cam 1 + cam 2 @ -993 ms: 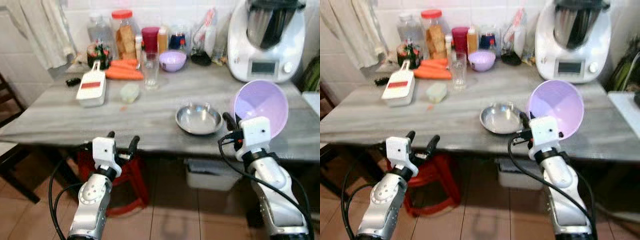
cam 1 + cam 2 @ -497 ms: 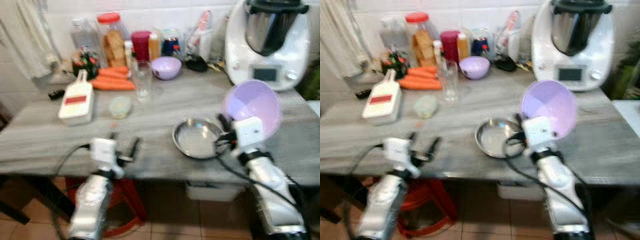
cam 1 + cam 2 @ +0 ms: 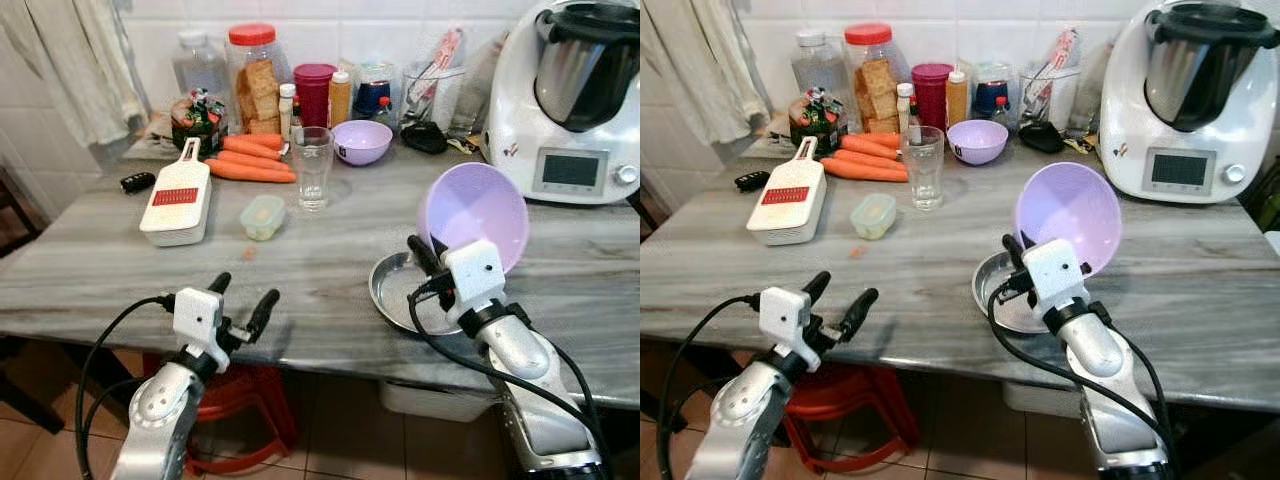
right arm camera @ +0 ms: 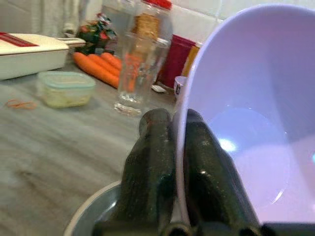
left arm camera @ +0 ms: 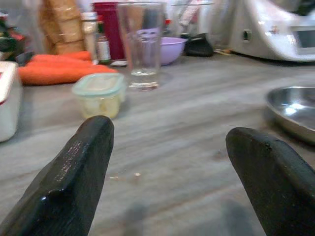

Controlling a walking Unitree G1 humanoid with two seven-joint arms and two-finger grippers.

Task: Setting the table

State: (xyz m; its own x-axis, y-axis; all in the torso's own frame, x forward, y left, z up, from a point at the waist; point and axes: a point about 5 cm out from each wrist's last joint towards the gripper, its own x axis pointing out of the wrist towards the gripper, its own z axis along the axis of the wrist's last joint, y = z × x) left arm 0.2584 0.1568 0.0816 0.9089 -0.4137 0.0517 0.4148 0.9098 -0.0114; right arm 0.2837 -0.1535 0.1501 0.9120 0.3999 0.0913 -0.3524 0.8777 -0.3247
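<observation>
My right gripper (image 3: 428,256) is shut on the rim of a large lilac bowl (image 3: 475,215), held tilted on its side above the grey table (image 3: 120,270). Its fingers (image 4: 152,162) pinch the rim, as the right wrist view shows. Just below the bowl lies a shallow steel dish (image 3: 395,295) near the table's front edge. My left gripper (image 3: 243,298) hovers open over the front edge, left of the dish, holding nothing. A clear drinking glass (image 3: 312,167) stands mid-table, a small lilac bowl (image 3: 362,141) behind it.
A white slicer (image 3: 177,203), a small lidded tub (image 3: 262,216), carrots (image 3: 250,160) and several jars (image 3: 255,80) fill the back left. A white kitchen machine (image 3: 575,100) stands back right. A red stool (image 3: 235,400) sits under the table.
The camera has moved closer to the table and the blur has cleared. Both arms now reach over the front edge. The lilac bowl remains held and now hangs over the steel dish.
</observation>
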